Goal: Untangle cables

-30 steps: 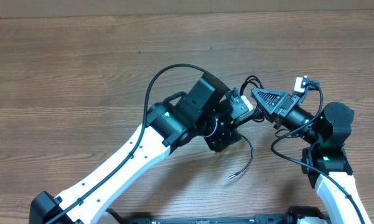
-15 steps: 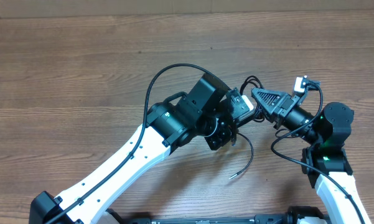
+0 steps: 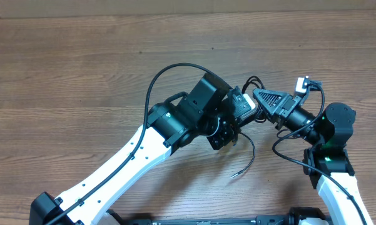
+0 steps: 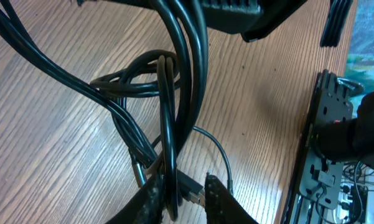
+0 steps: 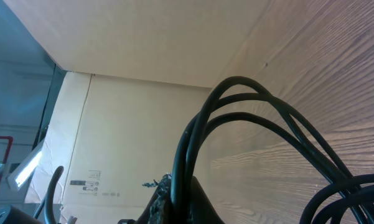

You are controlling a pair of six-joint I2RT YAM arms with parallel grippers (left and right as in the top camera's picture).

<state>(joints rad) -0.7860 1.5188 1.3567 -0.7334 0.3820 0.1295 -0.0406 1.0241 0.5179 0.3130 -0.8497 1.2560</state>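
Observation:
The cables [image 3: 253, 82] are thin black cords bunched between my two grippers at centre right of the wooden table. One loose tail [image 3: 246, 160] curls toward the front. My left gripper [image 3: 230, 132] is mostly hidden under its wrist. In the left wrist view the left gripper [image 4: 183, 200] is closing on one cord [image 4: 170, 155] and a small plug [image 4: 191, 188]; the cords loop [image 4: 137, 84] on the table beyond. My right gripper [image 3: 257, 95] points left; in its wrist view the right gripper [image 5: 177, 208] is shut on three cord strands that arch away.
A thick black arm cable [image 3: 157, 80] loops above the left arm. A black frame [image 4: 327, 130] runs along the table's near edge. A cardboard wall [image 5: 143, 118] stands beyond the table's far edge.
The left wrist has shifted very slightly and the loose tail has barely moved. The right arm has not moved.

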